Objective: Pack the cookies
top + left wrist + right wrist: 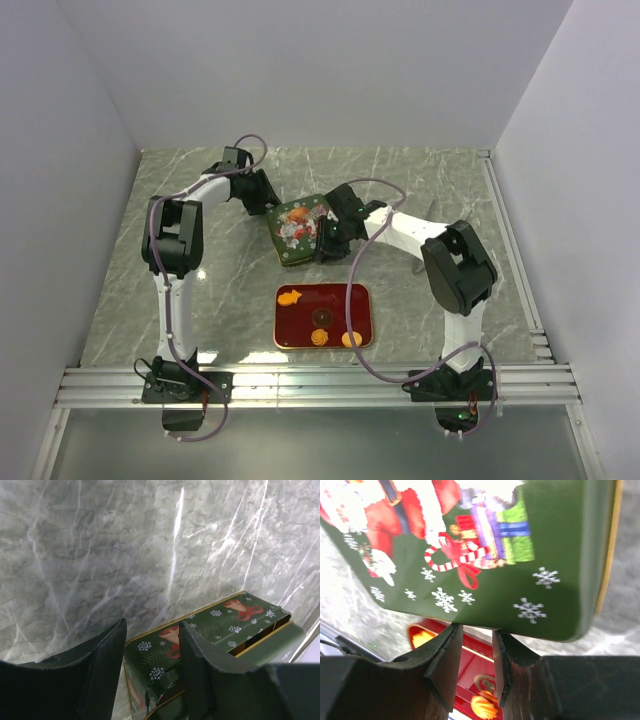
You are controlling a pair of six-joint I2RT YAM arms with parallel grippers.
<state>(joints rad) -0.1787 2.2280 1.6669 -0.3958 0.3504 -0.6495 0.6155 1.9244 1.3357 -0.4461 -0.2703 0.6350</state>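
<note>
Two robot arms meet over a green Christmas tin at the middle of the marble table, each at one side of it. The cookies wait nearer the arm bases on a red tray.

Four are there: an orange fish in the far left corner, a brown disc in the middle, and a swirl and an orange round along the near edge. From where I stand the packing looks yet to start and the job now is the lid.

The left gripper sits at the tin's far left corner. Its own camera shows the jaws about half apart, with that corner lying in the gap. I cannot tell whether they press on it.

The right gripper is at the lid's right edge with its jaws narrow. Seen from its wrist, the tips come right up to the rim and the red tray shows beneath. Whether they pinch it I cannot tell.

The lid looks tilted, its right side raised off the tin. A touch from both sides seems meant to steady so wide and slippery a piece. The lid must next come off, so that the cookies can go in. A skewed pull could catch the rim.
</note>
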